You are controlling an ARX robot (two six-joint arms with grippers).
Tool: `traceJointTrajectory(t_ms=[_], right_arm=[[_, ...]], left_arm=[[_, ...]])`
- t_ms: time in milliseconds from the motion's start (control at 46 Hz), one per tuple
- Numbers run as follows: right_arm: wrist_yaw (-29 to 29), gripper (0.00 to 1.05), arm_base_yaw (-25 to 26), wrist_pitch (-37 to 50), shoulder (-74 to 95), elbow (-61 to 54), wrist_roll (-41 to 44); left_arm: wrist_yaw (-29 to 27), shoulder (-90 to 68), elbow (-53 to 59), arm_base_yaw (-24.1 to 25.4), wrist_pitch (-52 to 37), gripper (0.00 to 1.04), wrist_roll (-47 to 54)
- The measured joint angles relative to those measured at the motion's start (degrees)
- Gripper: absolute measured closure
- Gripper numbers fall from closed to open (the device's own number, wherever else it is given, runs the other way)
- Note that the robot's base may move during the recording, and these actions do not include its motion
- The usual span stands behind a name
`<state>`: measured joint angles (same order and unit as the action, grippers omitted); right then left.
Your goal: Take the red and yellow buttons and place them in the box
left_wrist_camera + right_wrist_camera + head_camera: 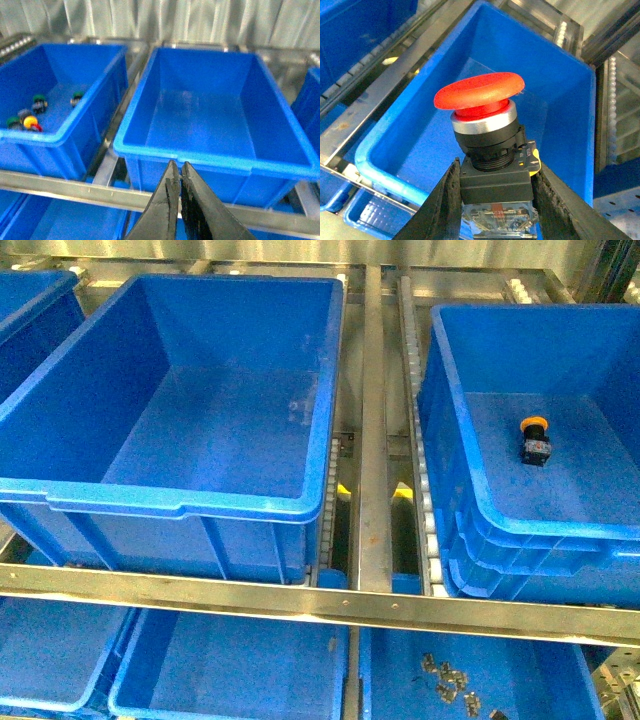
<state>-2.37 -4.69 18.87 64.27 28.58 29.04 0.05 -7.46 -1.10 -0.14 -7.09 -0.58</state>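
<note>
My right gripper (497, 172) is shut on the red button (479, 93), gripping its black body with the domed cap upright. It hangs over the box (379, 176), a deep blue crate. A yellow button (534, 159) peeks out from behind the held one. The front view shows neither arm. There the box (468, 472) sits at the right on nested rims with a yellow button (535, 431) on its floor. My left gripper (178, 166) is shut on nothing, in front of an empty crate. A yellow button (30, 121) and a red button (37, 128) lie among green ones in the crate left of that.
A large single-rimmed blue crate (180, 502) fills the middle left of the shelf. A metal roller track (372, 420) separates it from the box. A steel rail (300, 602) runs along the shelf front. A lower blue bin holds small metal parts (450, 680).
</note>
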Motion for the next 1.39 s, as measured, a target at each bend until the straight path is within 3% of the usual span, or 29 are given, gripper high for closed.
traceJointTrajectory(t_ms=[65,283,522,674,805,1066,1392], right_arm=[[-1.5,0.72,-1.0,0.1,1.0,1.3,0.0],[-4.3,0.72,-3.1,1.6,5.3,4.8,-1.2],[-6.2,0.72,0.8,2.8,18.5,12.0,-10.4],[-6.8,0.72,2.2,2.6,35.0,26.7,-16.4],[-10.0,0.72,3.3,-3.7,51.8,43.3,-24.7],[-17.3,0.72,5.6,-16.5,74.2,74.9,-30.1],[-19.0,0.72,6.0,-24.9,87.6,96.3,-31.7]], left_arm=[[0.0,5.2,0.0,0.0,6.6,1.03,0.0],[-0.1,6.6,0.0,0.0,7.1,1.03,0.0],[0.0,6.6,0.0,0.0,7.1,1.03,0.0],[0.0,6.6,0.0,0.0,7.1,1.03,0.0],[-0.1,6.6,0.0,0.0,7.1,1.03,0.0],[0.0,6.6,0.0,0.0,7.1,1.03,0.0],[0.0,6.6,0.0,0.0,7.1,1.03,0.0]])
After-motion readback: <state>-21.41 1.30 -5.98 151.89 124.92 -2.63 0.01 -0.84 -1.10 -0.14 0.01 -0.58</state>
